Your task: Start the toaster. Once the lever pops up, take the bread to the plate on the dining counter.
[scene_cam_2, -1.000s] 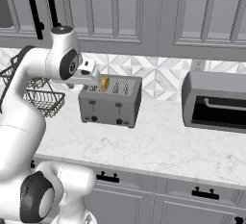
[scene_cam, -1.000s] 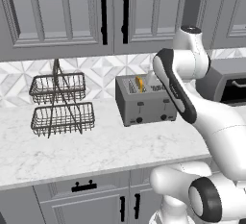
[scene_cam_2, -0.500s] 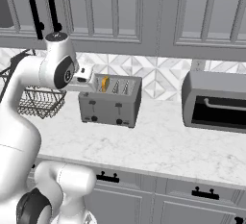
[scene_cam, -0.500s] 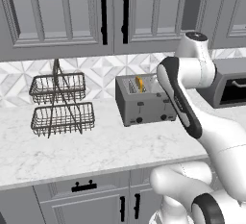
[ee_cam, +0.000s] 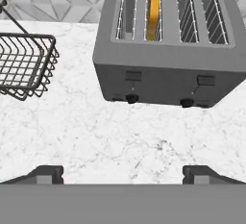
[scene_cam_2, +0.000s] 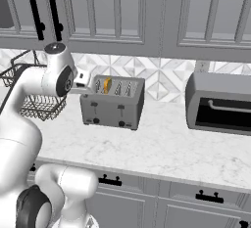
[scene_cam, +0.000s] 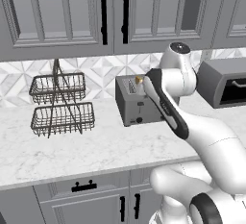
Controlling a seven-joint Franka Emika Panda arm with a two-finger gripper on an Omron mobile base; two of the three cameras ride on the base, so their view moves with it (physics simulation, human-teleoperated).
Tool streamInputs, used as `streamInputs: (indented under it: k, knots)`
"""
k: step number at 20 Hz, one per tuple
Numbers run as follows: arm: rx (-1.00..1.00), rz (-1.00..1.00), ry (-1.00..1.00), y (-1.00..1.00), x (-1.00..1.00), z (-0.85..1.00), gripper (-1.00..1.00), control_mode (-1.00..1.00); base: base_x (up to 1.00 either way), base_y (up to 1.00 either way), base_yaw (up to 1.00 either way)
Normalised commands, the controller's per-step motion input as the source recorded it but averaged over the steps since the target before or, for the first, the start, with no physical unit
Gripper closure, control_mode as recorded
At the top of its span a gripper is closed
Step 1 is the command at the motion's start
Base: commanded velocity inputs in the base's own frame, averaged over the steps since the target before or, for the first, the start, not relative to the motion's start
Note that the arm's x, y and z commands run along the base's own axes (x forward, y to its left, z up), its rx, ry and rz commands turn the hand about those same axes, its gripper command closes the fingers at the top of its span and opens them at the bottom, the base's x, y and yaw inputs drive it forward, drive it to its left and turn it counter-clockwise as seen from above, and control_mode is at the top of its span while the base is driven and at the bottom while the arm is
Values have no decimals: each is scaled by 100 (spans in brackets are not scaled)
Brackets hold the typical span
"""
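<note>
The grey four-slot toaster [ee_cam: 168,50] stands on the marble worktop, also seen as the toaster [scene_cam: 134,105] and the toaster [scene_cam_2: 113,103]. The bread [ee_cam: 153,11] stands upright in the second slot from the left, its orange crust poking out, as does the bread [scene_cam_2: 107,84]. Both black levers [ee_cam: 133,76] sit high on the toaster's front. My gripper [ee_cam: 123,175] hovers open above the worktop in front of the toaster, with nothing between its fingertips [ee_cam: 45,174]. The plate and the dining counter are out of view.
A two-tier wire basket [scene_cam: 60,103] stands left of the toaster, close to my hand as the basket [ee_cam: 24,64]. A larger grey oven [scene_cam_2: 220,102] sits to the right. Grey wall cabinets [scene_cam: 96,11] hang overhead. Bare marble worktop [ee_cam: 120,136] lies in front of the toaster.
My arm's elbow has dropped lower while the hand stays near the toaster's left front. Toaster, bread and basket have not moved.
</note>
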Motion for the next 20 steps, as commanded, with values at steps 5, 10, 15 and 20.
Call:
streamInputs:
  k: [5, 10, 15, 20]
  knots:
    - [0, 0, -10, 1, 36, -52, -100, -100, 0, 0, 0]
    - [0, 0, -6, 1, 83, -18, -100, -100, 0, 0, 0]
    - [0, 0, -2, 0, 49, -17, -100, -100, 0, 0, 0]
    - [0, 0, 1, 0, 38, -20, 100, -100, 0, 0, 0]
